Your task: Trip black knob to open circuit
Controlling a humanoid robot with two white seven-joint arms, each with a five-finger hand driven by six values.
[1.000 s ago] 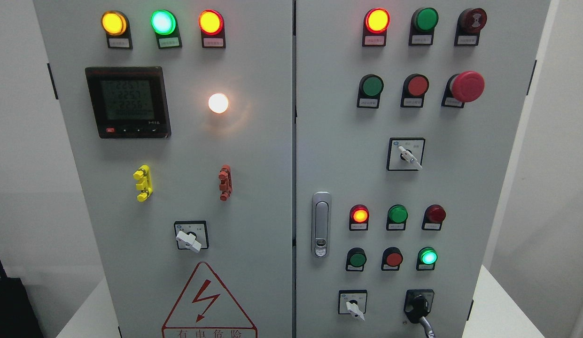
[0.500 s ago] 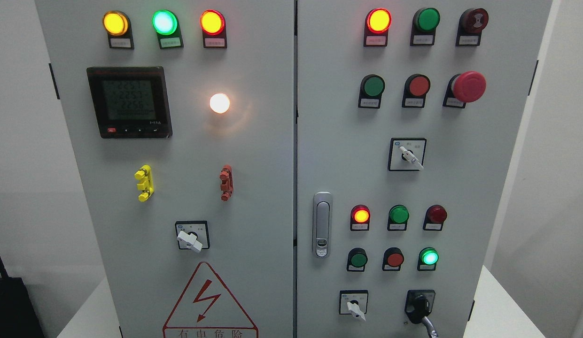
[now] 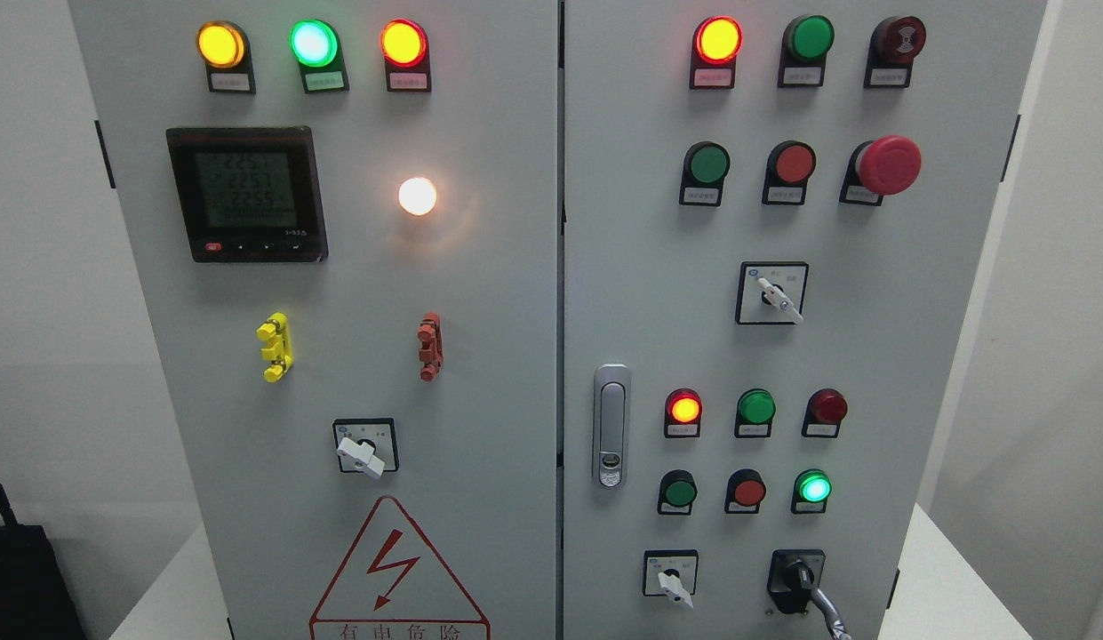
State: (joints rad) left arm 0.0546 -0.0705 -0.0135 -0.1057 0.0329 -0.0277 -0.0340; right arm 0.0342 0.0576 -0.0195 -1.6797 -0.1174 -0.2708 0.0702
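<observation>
The black knob [image 3: 795,578] sits on a black square plate at the bottom right of the cabinet's right door [image 3: 640,267]. Its handle points down and a little to the right. A thin grey metal part of my right hand [image 3: 831,616] rises from the bottom edge and touches the knob's lower right side. The rest of that hand is below the picture. My left hand does not show.
A white-handled selector [image 3: 671,582] sits left of the knob, with an unlit green button [image 3: 814,488] above it. The door latch [image 3: 611,427] is near the seam. A red mushroom button [image 3: 887,164] sticks out at the upper right.
The grey hand part has shifted right and reaches slightly higher against the knob. The whole cabinet has drifted a few pixels to the right in the picture.
</observation>
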